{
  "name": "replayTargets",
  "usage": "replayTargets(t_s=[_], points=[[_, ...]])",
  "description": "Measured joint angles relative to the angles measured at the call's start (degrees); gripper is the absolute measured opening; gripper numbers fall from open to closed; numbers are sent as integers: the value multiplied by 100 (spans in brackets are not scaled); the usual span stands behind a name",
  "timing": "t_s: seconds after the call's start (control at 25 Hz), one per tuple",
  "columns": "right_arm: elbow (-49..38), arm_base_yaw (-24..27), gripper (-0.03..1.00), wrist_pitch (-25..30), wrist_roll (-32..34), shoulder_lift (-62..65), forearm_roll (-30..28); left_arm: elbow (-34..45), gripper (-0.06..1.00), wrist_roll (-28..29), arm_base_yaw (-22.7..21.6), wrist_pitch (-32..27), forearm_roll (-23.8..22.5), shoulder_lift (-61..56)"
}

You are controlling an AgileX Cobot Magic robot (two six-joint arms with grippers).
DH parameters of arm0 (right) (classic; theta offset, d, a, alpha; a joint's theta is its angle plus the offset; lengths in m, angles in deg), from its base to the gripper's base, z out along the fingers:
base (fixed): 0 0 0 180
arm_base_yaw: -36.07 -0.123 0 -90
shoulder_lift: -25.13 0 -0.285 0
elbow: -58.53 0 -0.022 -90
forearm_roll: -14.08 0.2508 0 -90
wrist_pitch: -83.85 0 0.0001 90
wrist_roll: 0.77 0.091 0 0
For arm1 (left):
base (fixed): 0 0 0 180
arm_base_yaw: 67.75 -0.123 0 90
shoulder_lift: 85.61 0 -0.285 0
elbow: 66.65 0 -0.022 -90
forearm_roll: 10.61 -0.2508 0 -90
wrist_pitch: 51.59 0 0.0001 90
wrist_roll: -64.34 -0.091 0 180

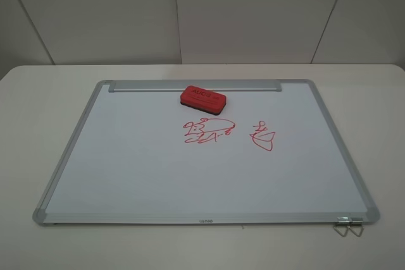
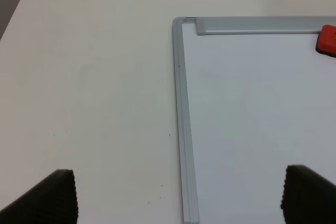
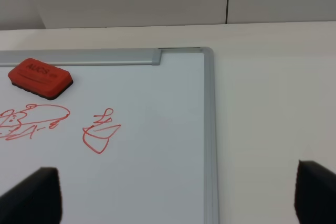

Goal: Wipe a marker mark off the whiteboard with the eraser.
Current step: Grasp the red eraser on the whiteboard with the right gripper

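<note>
The whiteboard [image 1: 139, 169] lies flat on the table, its silver strip along the far edge. The red eraser [image 1: 203, 100] rests on the board by that strip, just beyond the marker mark [image 1: 207, 131], a wide red scribble in two rows. Both show in the right wrist view too: the eraser [image 3: 40, 78] and the marker mark [image 3: 31, 121]. The left wrist view catches only an edge of the eraser [image 2: 327, 40]. My left gripper [image 2: 178, 198] is open over the board's left frame. My right gripper [image 3: 178, 198] is open above the right frame. Neither arm appears in the high view.
A smaller, narrower red scribble [image 1: 261, 136] with a pointed loop sits right of the mark. Metal clips [image 1: 348, 226] stick out at the board's near right corner. The white table [image 1: 38, 93] surrounds the board; a pale wall stands behind.
</note>
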Motion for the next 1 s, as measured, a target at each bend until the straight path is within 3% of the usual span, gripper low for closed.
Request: replayTargets(t_s=[0.64, 0.84, 1.0], points=[[0, 0, 79, 0, 0, -229, 16, 0, 77, 0, 0, 0, 0, 0], [238, 0, 79, -255, 0, -1994, -55, 0, 77, 0, 0, 0, 0, 0], [982, 0, 79, -675, 0, -4033, -269, 0, 77, 0, 0, 0, 0, 0]])
